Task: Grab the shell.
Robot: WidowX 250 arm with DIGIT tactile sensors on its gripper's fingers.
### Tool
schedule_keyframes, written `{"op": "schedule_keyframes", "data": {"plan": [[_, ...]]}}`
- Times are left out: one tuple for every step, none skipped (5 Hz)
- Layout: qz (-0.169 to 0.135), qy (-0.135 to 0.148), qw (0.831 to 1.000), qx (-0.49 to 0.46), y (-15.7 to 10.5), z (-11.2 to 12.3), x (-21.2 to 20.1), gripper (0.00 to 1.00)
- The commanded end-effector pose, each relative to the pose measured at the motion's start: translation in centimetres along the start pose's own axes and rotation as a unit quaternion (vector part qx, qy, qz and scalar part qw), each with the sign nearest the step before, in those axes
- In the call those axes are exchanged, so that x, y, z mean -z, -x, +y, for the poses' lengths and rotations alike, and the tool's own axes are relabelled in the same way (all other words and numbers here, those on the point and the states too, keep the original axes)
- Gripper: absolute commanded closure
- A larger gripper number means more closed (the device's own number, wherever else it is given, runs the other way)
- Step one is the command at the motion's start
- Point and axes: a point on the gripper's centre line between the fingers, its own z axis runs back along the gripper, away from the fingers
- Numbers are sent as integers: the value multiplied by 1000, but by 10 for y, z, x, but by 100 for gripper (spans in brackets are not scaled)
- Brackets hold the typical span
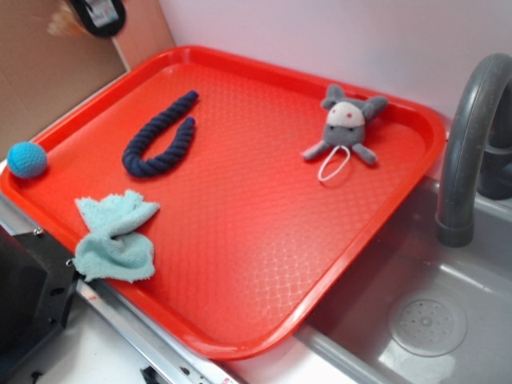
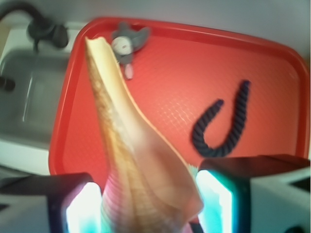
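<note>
The shell (image 2: pixel 131 160), tan and cream with a pinkish ribbed base, fills the middle of the wrist view, and its long pointed tail reaches away over the red tray (image 2: pixel 272 53). My gripper (image 2: pixel 148 206) is shut on the shell, with one glowing pad (image 2: pixel 80 211) on its left side and the other pad (image 2: pixel 214 204) on its right. It is held well above the tray. In the exterior view only a bit of the shell and the gripper shows, at the top left.
On the tray lie a navy rope loop (image 1: pixel 156 136), a grey plush mouse (image 1: pixel 344 128), a crumpled light-blue cloth (image 1: pixel 116 236) and a blue ball (image 1: pixel 27 159) at its left rim. A grey sink (image 1: pixel 448 272) with a dark faucet (image 1: pixel 468 144) adjoins the tray on the right.
</note>
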Motion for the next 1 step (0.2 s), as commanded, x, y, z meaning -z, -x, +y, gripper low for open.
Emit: {"op": "schedule_keyframes", "data": {"plan": [[-6,-25,997,-79,10,-9,3,100]]}}
